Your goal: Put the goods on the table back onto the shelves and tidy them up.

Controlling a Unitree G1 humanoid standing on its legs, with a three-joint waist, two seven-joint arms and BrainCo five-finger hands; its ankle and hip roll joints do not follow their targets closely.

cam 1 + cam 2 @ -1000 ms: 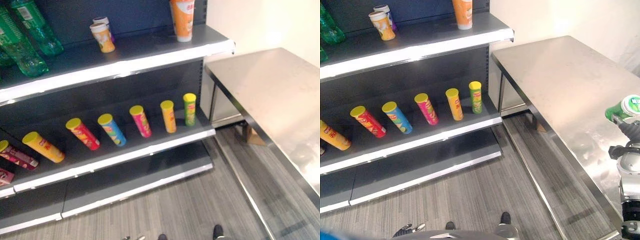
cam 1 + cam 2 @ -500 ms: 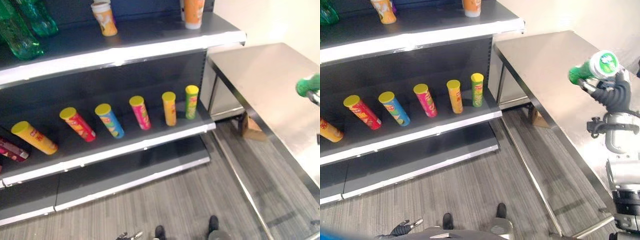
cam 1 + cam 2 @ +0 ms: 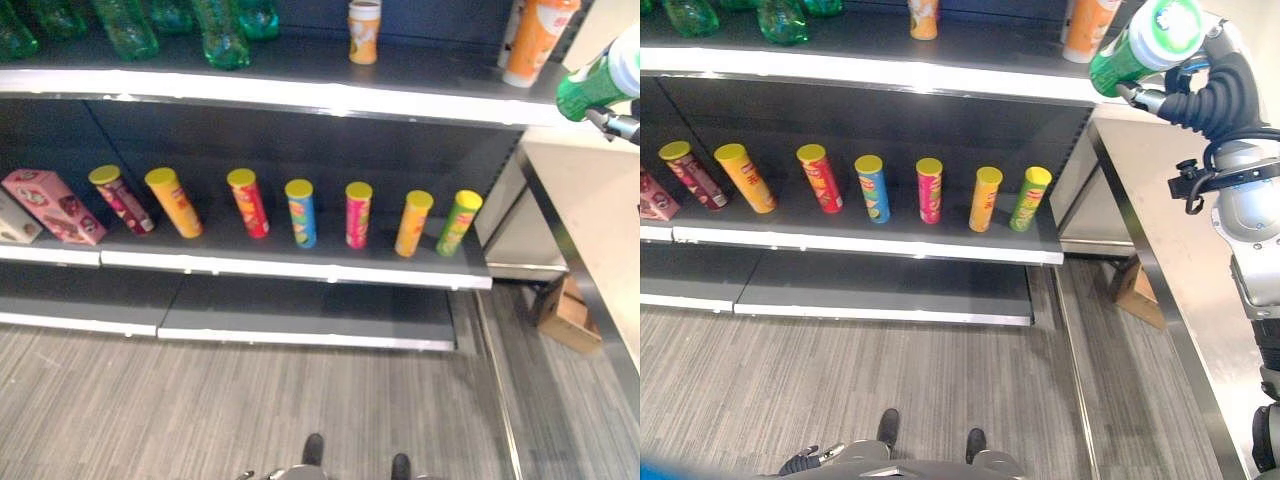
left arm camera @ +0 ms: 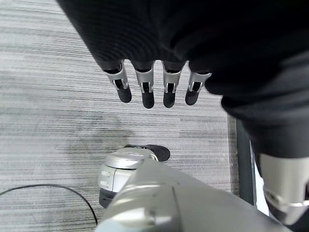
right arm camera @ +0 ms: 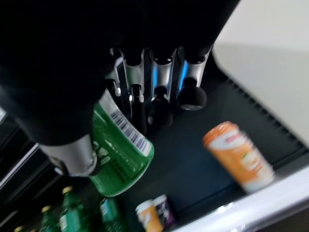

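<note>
My right hand (image 3: 1212, 88) is raised at the right end of the top shelf (image 3: 890, 75), fingers curled round a green can (image 3: 1135, 48) with a white lid. The right wrist view shows the same green can (image 5: 120, 150) held between thumb and fingers, with the shelf's dark back behind it. My left hand (image 4: 149, 87) hangs low over the floor, fingers straight and holding nothing. The steel table (image 3: 1170, 230) stands to the right of the shelves.
The middle shelf (image 3: 300, 265) carries a row of several standing tube cans and pink boxes (image 3: 50, 205) at the left. On the top shelf stand green bottles (image 3: 215, 35), a small cup (image 3: 364, 32) and an orange bottle (image 3: 540, 40). A cardboard box (image 3: 568, 315) lies under the table.
The view has swung left toward the shelves. My right hand has lifted the green can from above the table up to the top shelf's right end.
</note>
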